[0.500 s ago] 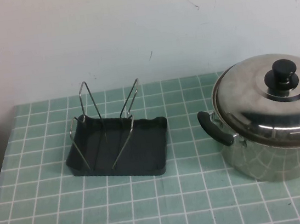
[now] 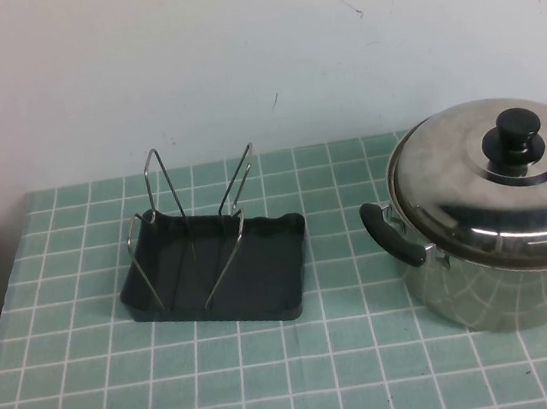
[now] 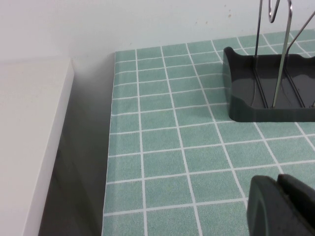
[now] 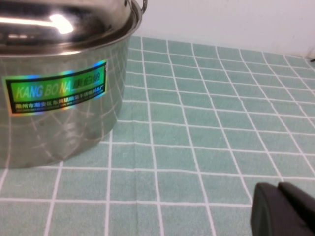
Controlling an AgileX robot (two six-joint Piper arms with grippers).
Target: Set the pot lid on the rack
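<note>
on the green tiled tabletop (image 2: pixel 307 382), seen from the high view, the round domed shiny steel pot lid (image 2: pixel 482 182) with its black knob (image 2: pixel 513 138) sits closed on the stainless-steel pot (image 2: pixel 495 276) at the right, well apart from the small dark plastic rack (image 2: pixel 265 291) with upright wire loops (image 2: pixel 201 229) at the left; neither arm shows here. from the left wrist view, the left end effector (image 3: pixel 281 206) hangs low near the rack's corner, its dark fingers (image 3: pixel 268 204) pressed together. from the right wrist view, the right end effector (image 4: pixel 283 210) hovers beside the pot wall with the holographic label (image 4: pixel 56 86), fingers likewise closed. the likely trouble: the knob is small and smooth, so a shallow pinch could let the lid tilt or slip, and the thin loops could be knocked or missed when slotting it in.
</note>
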